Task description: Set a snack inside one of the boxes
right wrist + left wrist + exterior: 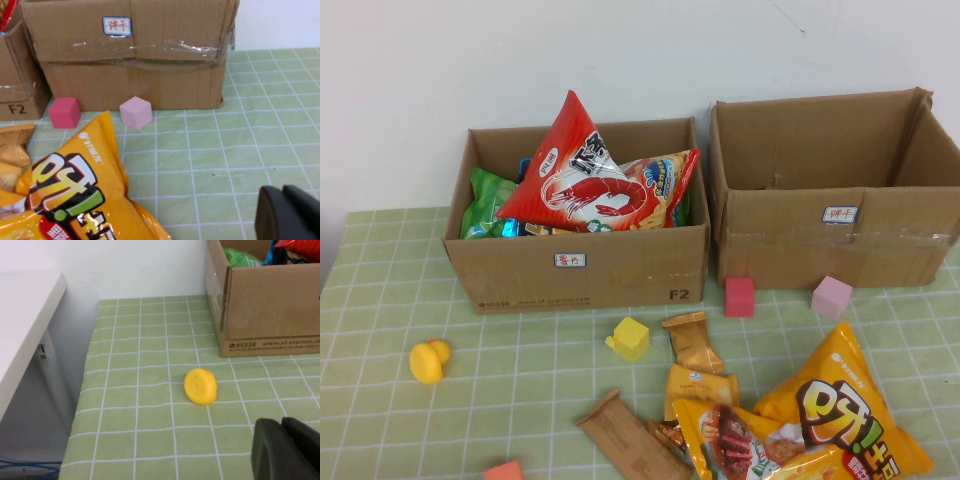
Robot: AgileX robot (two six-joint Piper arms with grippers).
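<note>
**Q:** Snacks first; where do they lie?

**A:** Snacks lie loose at the near right of the counter [380, 300]; a big orange chip bag [845, 415] sits there, touching a smaller orange packet [730, 440]; just beside those lie two gold wrappers [692, 342] and a flat brown bar [630, 440]. None of these is in a box; the left box [580, 270] already holds a red shrimp-chip bag [582, 175] standing up above its rim, with a green bag [485, 200] behind it; the right box [840, 250] shows only bare cardboard inside.

**Q:** And the arms?

**A:** Neither arm shows in the high view. The left end effector [287, 450] appears only in its wrist view, as a dark tip well above the green checked cloth, near a yellow duck [200, 386] and well apart from the left box; I cannot tell whether it is wide or narrow. The right end effector [290, 212] is likewise a dark tip above the cloth, beside the big chip bag and facing the right box; its state I cannot tell either; neither holds anything that shows.

**Q:** Other bits?

**A:** A red cube [739, 297] and a pink cube [831, 298] sit against the right box's front; a yellow block [629, 338] lies nearer the wrappers.
</note>
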